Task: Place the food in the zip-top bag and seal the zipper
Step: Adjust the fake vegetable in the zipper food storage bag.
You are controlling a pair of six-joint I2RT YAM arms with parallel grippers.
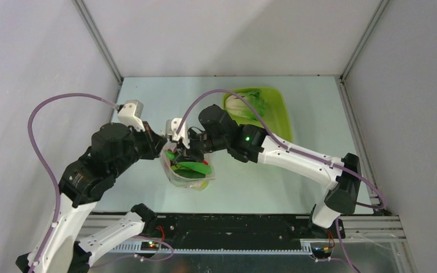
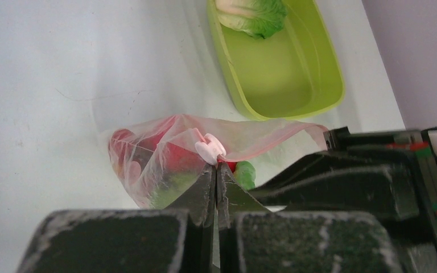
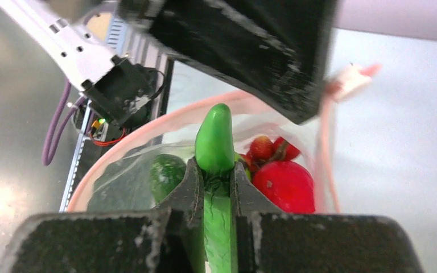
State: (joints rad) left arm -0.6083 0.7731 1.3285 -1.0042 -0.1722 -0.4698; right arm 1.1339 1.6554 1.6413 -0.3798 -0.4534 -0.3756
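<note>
Loading step: zip-top bag is clamped by left claw, green pepper by right claw. Release inside is required next.

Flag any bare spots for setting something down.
Free: table at the far edge left of the tray; the tray's near half, lettuce at its far end. Crowded: centre, where left gripper and right gripper with a pepper work at the bag.

Lime-green tray (far side, right of centre) on pale table.
</note>
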